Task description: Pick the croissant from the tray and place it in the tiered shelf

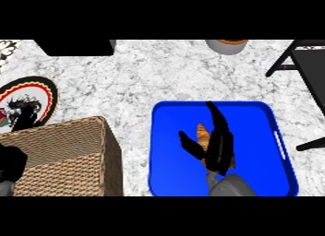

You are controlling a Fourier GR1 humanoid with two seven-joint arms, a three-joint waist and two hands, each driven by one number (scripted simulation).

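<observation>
Blue tray lay beneath the right hand | fingers nearly straight, thumb spread, gripping nothing | golden croissant on tray between thumb and fingers | long axis parallel to fingers, tip pointing away from wrist

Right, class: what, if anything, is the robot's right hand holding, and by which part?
Nothing is held yet, it seems: the right hand is open, its straight fingers and thumb flanking the croissant, which lies on the blue tray.
</observation>
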